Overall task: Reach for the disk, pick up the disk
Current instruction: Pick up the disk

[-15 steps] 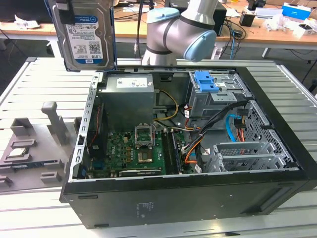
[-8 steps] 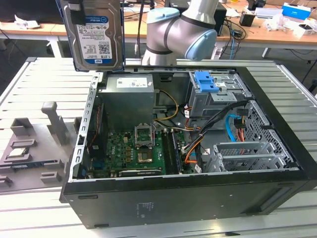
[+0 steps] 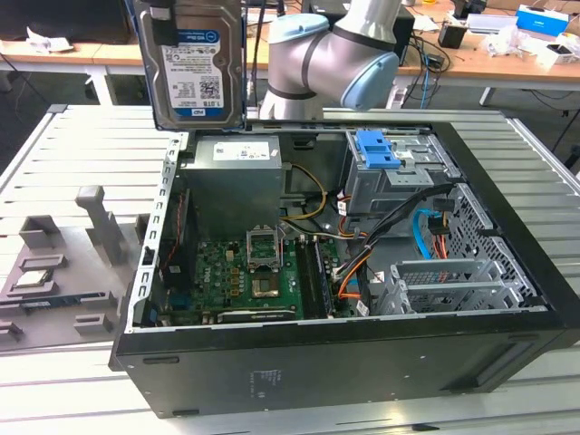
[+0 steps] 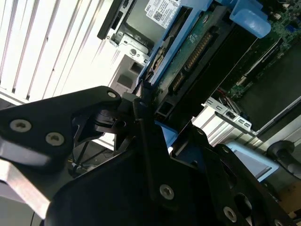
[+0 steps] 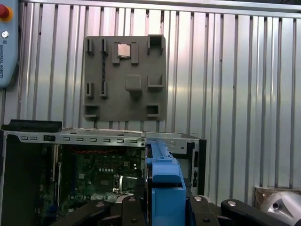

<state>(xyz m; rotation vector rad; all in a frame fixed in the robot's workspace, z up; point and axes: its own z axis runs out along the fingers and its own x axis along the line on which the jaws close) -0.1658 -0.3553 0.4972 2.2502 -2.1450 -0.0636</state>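
The fingers (image 4: 148,141) pinch the disk (image 3: 195,63) at its blue-railed edge, above the open case (image 3: 362,372). A slack grip would probably let it slip and strike the motherboard (image 3: 236,272).

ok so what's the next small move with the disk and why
Likely a small move sideways toward the middle of the case, grip unchanged: the disk hangs upright over the open computer case, its blue rail clamped in the gripper, so clearing the case wall seems safest.
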